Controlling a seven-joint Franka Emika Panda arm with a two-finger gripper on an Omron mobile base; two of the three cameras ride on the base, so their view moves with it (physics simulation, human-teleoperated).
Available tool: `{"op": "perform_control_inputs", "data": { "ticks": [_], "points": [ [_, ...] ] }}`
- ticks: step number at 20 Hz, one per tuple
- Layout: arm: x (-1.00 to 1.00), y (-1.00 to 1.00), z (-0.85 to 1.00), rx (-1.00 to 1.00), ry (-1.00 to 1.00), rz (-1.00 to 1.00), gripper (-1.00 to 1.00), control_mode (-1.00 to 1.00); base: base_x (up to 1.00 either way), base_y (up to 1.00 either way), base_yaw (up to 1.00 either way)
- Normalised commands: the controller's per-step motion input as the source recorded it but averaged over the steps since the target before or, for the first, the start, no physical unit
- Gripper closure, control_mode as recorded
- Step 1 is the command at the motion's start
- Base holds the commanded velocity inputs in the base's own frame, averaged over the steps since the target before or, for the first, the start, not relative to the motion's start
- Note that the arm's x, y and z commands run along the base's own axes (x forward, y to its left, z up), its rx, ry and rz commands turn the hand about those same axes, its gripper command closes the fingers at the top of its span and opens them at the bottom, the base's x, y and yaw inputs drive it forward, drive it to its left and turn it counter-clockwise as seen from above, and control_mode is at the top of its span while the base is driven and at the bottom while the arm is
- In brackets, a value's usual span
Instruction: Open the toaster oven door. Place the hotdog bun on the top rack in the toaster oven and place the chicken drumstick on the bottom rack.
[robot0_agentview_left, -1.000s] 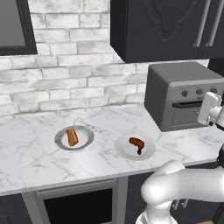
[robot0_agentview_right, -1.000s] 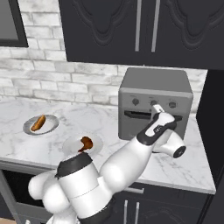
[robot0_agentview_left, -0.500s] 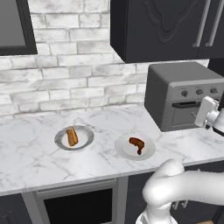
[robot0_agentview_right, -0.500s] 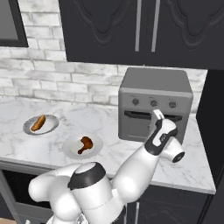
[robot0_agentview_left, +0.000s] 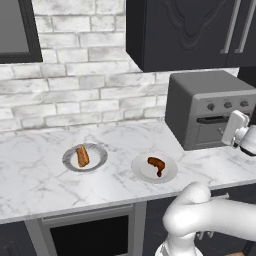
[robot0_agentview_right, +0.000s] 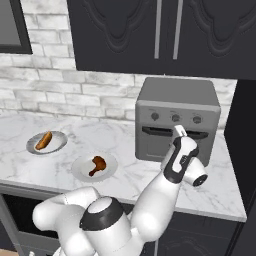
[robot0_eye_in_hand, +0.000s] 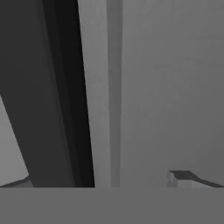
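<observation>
The pincer (robot0_agentview_right: 178, 131) stands spread as wide as it goes and holds nothing; it is raised right at the front of the toaster oven (robot0_agentview_right: 178, 120), level with the dark bar handle (robot0_agentview_right: 165, 132), but whether a finger touches the bar cannot be told. In the hand view a dark slanted bar runs beside a smooth grey panel, with one small finger tip (robot0_eye_in_hand: 181, 177) at the lower right.

The toaster oven is a boxy, matt dark grey appliance with three small round knobs (robot0_agentview_right: 175, 118) in a row above the handle. The toaster oven door (robot0_agentview_left: 214, 131) is a flat grey panel, shut flush with the front. It sits at the right end of a white marble worktop (robot0_agentview_left: 45, 175) veined in grey.

Left of it, two round, shallow grey plates lie well apart from each other. The nearer plate (robot0_agentview_left: 169, 174) carries the chicken drumstick (robot0_agentview_left: 156, 165), curved and glossy reddish-brown, thick at one end. The farther plate (robot0_agentview_left: 98, 159) carries the hotdog bun (robot0_agentview_left: 82, 155), straight, orange-tan, with a darker strip along its middle.

Behind runs a wall of rough whitish bricks (robot0_agentview_left: 85, 85); carved black cabinets (robot0_agentview_right: 165, 35) with slim metal handles hang above
</observation>
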Motion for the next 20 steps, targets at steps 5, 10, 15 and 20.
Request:
{"op": "perform_control_inputs", "data": {
  "ticks": [5,10,15,20],
  "points": [
    [0.26,0.0,0.01,0.0,0.0,-0.13,1.0,-1.0,0.0,0.0,0.0],
    [0.13,0.0,0.12,0.02,0.0,-0.05,1.0,-1.0,0.0,0.0,0.0],
    [0.0,-0.01,0.07,0.05,0.01,0.0,1.0,-1.0,0.0,0.0,0.0],
    [0.0,0.0,0.0,0.04,0.0,0.0,1.0,-1.0,0.0,0.0,0.0]
  ]
}}
